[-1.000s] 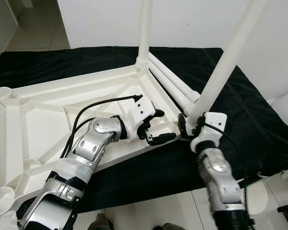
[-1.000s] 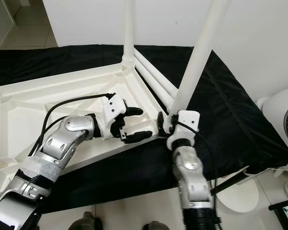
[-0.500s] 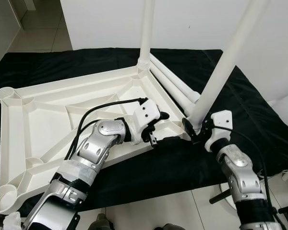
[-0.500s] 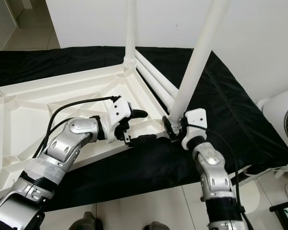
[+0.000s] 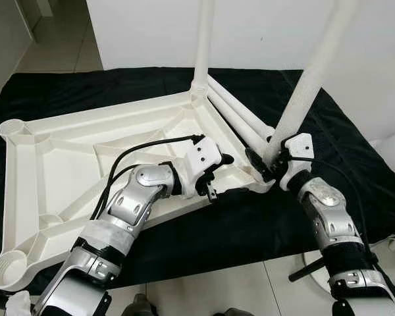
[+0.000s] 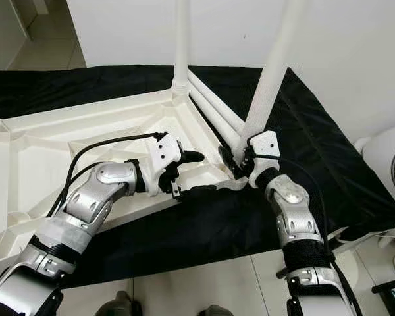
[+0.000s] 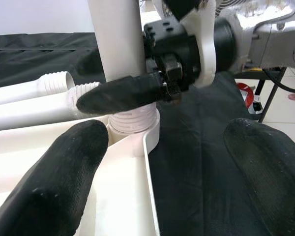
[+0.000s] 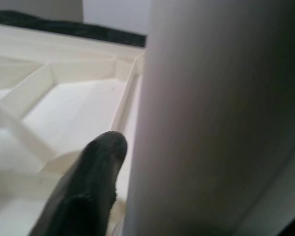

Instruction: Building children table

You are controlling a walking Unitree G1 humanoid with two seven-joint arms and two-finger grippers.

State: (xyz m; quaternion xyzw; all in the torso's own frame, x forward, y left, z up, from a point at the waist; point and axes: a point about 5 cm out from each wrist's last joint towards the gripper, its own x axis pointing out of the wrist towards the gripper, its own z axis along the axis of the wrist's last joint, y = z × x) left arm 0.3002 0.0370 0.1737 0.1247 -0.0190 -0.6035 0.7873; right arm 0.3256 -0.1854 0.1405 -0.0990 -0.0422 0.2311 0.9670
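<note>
White tabletop [image 5: 66,171] lies upside down on a black cloth [image 5: 355,164]. One leg [image 5: 202,46] stands in the far corner socket; a second leg [image 5: 309,79] stands at the near right corner, right claw [image 5: 268,164] pinching its base. Two spare legs [image 5: 240,122] lie alongside. Left claw [image 5: 217,176] spread, straddling the tabletop's edge. Judged about half built.

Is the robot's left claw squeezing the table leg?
No, the left gripper is open beside the tabletop's edge, while the right gripper holds the table leg.
</note>
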